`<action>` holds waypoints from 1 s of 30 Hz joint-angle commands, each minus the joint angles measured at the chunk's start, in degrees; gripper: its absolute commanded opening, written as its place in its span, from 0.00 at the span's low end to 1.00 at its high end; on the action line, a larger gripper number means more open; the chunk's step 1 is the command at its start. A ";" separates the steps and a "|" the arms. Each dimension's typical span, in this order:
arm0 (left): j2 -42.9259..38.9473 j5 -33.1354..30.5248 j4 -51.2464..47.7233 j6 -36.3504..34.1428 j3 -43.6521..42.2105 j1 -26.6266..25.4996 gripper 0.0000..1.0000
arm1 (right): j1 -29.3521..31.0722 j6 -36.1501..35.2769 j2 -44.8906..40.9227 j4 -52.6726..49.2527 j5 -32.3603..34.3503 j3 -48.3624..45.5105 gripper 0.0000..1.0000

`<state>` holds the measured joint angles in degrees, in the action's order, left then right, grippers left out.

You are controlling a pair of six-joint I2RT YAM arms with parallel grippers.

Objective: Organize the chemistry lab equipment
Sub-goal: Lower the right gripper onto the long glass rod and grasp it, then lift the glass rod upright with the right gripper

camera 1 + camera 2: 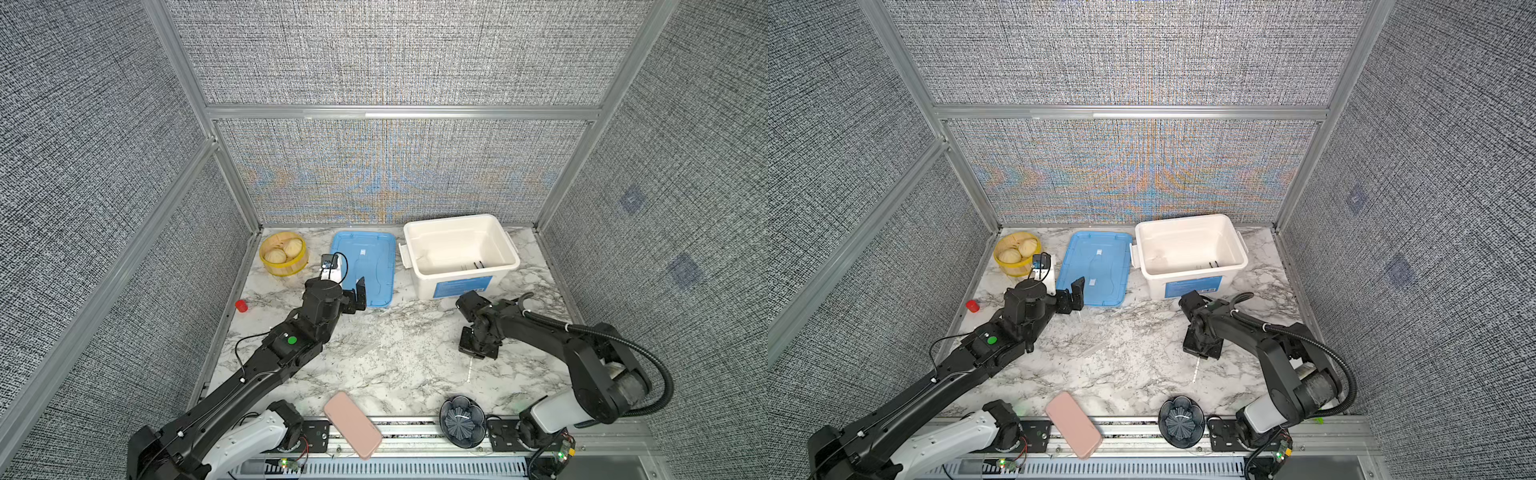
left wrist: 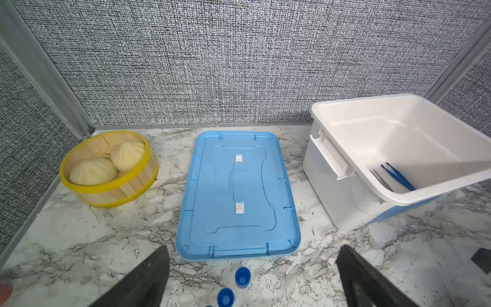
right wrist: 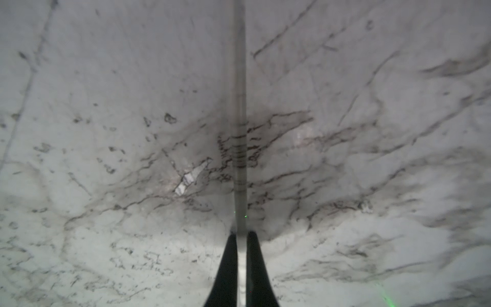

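My right gripper (image 3: 241, 234) is shut on the long thin white stick (image 3: 239, 106), low over the marble; in both top views the stick (image 1: 469, 369) pokes out toward the front from under that gripper (image 1: 478, 352). My left gripper (image 2: 255, 249) stands open with nothing between its fingers, just in front of the blue lid (image 2: 239, 191). Two blue caps (image 2: 242, 276) of clear tubes lie on the table between its fingers; the tube bodies are out of frame. Dark blue tweezers (image 2: 398, 176) and thin silver tweezers (image 2: 382, 180) lie inside the white bin (image 1: 461, 226).
A yellow steamer basket (image 1: 284, 253) with two buns sits at the back left. A small red cup (image 1: 241, 306) stands by the left wall. A pink phone (image 1: 352, 424) and a dark flower-shaped bowl (image 1: 462, 420) rest at the front edge.
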<state>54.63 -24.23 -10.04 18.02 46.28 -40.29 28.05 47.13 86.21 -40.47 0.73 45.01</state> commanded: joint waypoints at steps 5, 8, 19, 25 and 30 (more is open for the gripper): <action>0.79 0.59 -0.63 -0.91 3.53 0.07 0.99 | -0.23 -2.00 -6.01 1.83 0.38 -1.10 0.00; 1.00 1.01 -0.76 -0.92 4.35 0.05 0.99 | -0.88 -2.89 -7.68 2.89 0.75 -1.63 0.00; 0.03 1.75 -1.34 0.80 4.28 0.05 0.99 | -2.48 -7.05 -6.24 8.49 0.21 -4.19 0.00; 1.61 6.14 -1.42 0.92 5.34 0.08 0.99 | -3.23 -6.58 -6.64 10.14 -1.42 -4.36 0.00; 7.81 19.92 -0.13 2.52 8.29 0.04 0.99 | -5.12 -4.81 -10.24 9.90 -2.78 -4.17 0.00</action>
<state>60.53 -13.56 -11.53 19.51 53.19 -40.29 23.64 40.82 77.41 -31.03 -0.73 40.64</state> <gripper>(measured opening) 0.988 0.050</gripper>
